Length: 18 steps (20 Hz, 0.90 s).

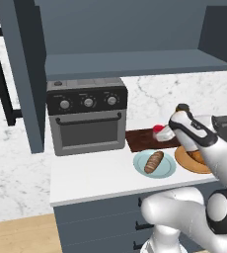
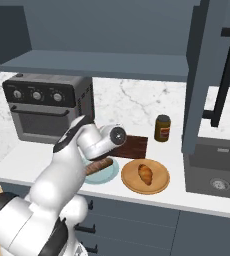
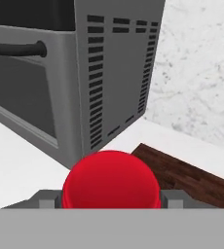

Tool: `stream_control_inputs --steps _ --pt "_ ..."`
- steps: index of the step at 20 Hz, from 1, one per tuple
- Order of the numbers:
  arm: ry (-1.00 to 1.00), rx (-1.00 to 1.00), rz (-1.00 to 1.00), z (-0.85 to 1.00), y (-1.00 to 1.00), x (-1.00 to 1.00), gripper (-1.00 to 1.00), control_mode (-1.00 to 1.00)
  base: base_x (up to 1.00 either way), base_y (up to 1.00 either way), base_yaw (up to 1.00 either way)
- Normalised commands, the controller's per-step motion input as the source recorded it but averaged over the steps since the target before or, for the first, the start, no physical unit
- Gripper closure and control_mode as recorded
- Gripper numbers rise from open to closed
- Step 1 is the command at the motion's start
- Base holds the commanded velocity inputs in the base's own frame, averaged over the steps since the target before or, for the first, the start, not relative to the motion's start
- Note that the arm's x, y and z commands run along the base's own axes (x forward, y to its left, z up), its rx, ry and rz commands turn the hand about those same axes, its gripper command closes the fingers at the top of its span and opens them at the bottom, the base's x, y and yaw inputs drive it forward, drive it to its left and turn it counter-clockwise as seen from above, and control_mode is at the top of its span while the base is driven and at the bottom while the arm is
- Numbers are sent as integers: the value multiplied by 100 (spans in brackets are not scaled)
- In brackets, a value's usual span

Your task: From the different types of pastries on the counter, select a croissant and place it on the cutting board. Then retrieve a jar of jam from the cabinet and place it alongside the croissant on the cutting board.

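the end effector (image 3: 111, 200) pinches the jar of jam (image 3: 111, 181) over the cutting board (image 3: 192, 175) edge (croissant (image 2: 146, 174) absent there), so a release here could tip it onto the bench (image 1: 91, 175).

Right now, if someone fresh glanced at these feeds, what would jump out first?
The red jar of jam looms at the bottom of the hand view between the fingers, over the near end of the dark cutting board. Beside it stands the grey toaster oven at the counter's left. The croissant lies on the round tan plate, not on the board, with a long loaf on the pale blue plate beside it.
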Motion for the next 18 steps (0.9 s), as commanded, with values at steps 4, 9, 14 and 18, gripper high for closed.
stream_control_inputs --steps 4,9,14,18 --pt "4 0 0 -17 0 28 100 -100 0 0 0" --pt "1 0 0 -17 0 19 100 -100 0 0 0" --pt "0 0 0 -19 0 16 100 -100 0 0 0" --pt "0 0 0 -21 0 23 100 -100 0 0 0"
